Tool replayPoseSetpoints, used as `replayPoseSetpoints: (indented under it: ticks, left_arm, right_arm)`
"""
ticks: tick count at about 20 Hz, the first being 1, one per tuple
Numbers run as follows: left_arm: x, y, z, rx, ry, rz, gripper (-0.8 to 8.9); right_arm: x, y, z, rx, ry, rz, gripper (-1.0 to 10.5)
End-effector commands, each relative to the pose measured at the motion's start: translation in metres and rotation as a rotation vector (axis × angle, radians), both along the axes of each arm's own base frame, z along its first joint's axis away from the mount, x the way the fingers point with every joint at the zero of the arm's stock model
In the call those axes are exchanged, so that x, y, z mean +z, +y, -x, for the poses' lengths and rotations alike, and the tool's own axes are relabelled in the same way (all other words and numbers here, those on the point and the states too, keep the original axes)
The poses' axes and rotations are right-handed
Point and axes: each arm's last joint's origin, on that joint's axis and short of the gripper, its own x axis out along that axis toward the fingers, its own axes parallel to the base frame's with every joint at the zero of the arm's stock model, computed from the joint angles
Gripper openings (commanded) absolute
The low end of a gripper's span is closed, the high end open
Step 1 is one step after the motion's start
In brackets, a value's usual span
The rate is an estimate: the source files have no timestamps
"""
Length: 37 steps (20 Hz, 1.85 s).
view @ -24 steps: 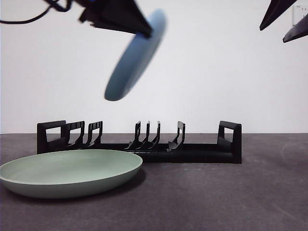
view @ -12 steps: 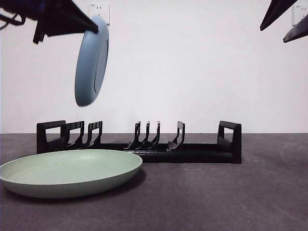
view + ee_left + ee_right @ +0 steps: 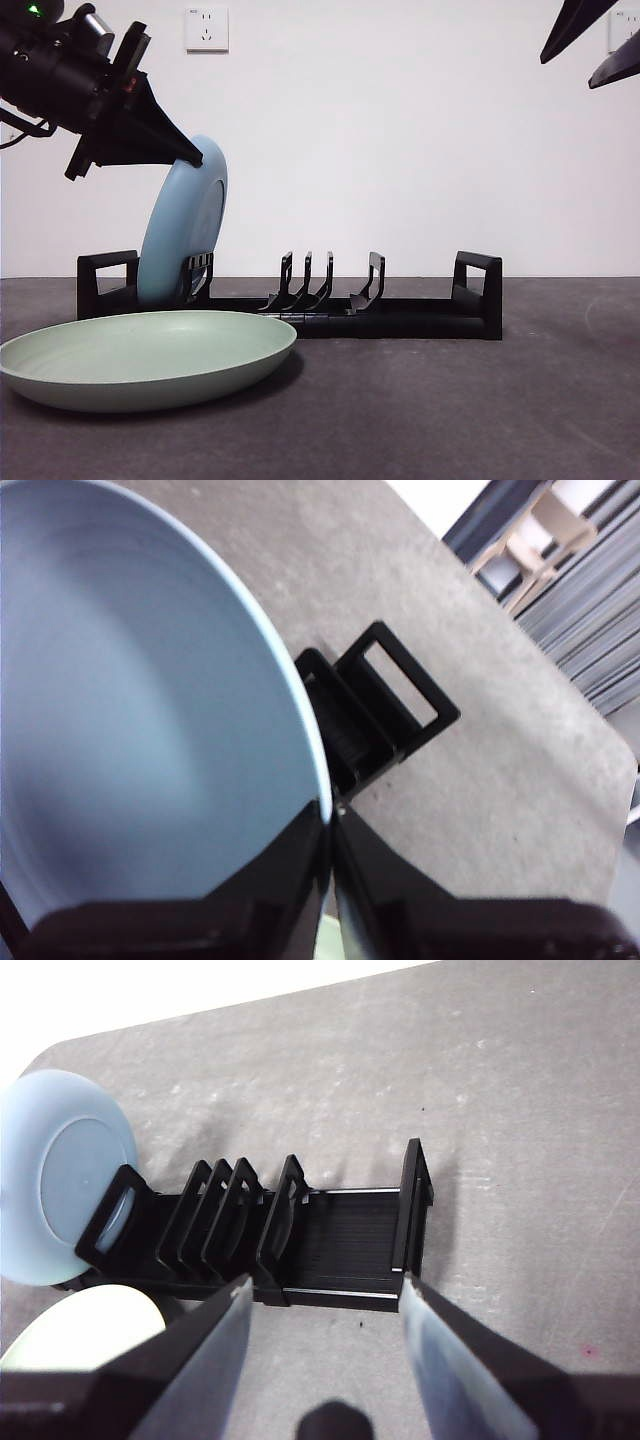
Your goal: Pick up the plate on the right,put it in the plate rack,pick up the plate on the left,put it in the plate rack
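Observation:
A light blue plate (image 3: 185, 225) stands nearly upright on edge, its lower part down among the dividers at the left end of the black plate rack (image 3: 400, 318). My left gripper (image 3: 190, 158) is shut on this plate's top rim, coming in from the upper left. In the left wrist view the blue plate (image 3: 130, 730) fills the left part of the frame, with the left gripper (image 3: 330, 815) pinching its rim and the rack's end handle (image 3: 385, 705) below. A pale green plate (image 3: 145, 355) lies flat on the table in front of the rack's left half. My right gripper (image 3: 590, 45) waits open, high at the right.
From above, the right wrist view shows the rack (image 3: 330, 1245), the blue plate (image 3: 55, 1170) at its far end and the green plate (image 3: 85, 1325) beside it, with the right gripper (image 3: 325, 1290) holding nothing. A wall outlet (image 3: 206, 28) is on the white wall.
The left gripper has carried the blue plate leftward and down from high above the rack, turning it upright into the rack's left end. The right arm and the green plate have not moved.

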Motion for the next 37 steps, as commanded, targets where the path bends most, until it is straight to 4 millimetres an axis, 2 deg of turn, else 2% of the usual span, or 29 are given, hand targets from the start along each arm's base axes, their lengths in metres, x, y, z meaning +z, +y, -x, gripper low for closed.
replayPoseSetpoints:
  ticks: [1, 2, 3, 7, 9, 12, 16, 19, 24, 30, 36, 37]
  left_arm:
    - [-0.004, 0.001, 0.002, -0.020, 0.020, -0.014, 2.24]
    - [-0.003, 0.001, 0.004, -0.036, 0.027, -0.003, 3.12]
    - [0.000, 0.000, 0.006, -0.062, 0.028, 0.015, 3.45]
    - [0.028, -0.004, 0.029, -0.168, -0.108, -0.010, 3.46]
    - [0.049, -0.009, 0.049, -0.171, -0.220, -0.086, 3.46]
    - [0.081, -0.018, 0.086, -0.036, -0.375, -0.293, 3.45]
    - [0.103, -0.029, 0.129, 0.066, -0.517, -0.510, 3.45]
    - [0.111, -0.033, 0.151, 0.107, -0.565, -0.577, 3.45]
    - [0.120, -0.034, 0.174, 0.095, -0.621, -0.574, 3.44]
    - [0.118, -0.040, 0.188, 0.072, -0.620, -0.625, 3.43]
    - [0.114, -0.046, 0.194, 0.052, -0.608, -0.676, 3.42]
    - [0.114, -0.047, 0.195, 0.047, -0.610, -0.675, 3.42]
  right_arm:
    - [0.001, 0.001, 0.000, 0.010, -0.004, -0.001, 2.5]
    - [0.000, 0.002, 0.000, 0.026, 0.004, -0.014, 2.5]
    - [-0.001, 0.004, 0.000, 0.069, 0.014, -0.033, 2.5]
    - [-0.012, 0.019, -0.008, 0.282, 0.123, -0.138, 2.5]
    - [-0.024, 0.032, -0.015, 0.345, 0.191, -0.140, 2.5]
    - [-0.049, 0.056, -0.030, 0.408, 0.287, -0.112, 2.5]
    - [-0.080, 0.086, -0.049, 0.465, 0.339, -0.097, 2.5]
    - [-0.108, 0.104, -0.062, 0.479, 0.391, -0.100, 2.5]
    - [-0.147, 0.135, -0.078, 0.518, 0.496, -0.075, 2.5]
    - [-0.163, 0.165, -0.092, 0.554, 0.565, -0.078, 2.5]
    - [-0.170, 0.169, -0.094, 0.541, 0.594, -0.079, 1.8]
    - [-0.170, 0.169, -0.094, 0.529, 0.604, -0.089, 1.3]
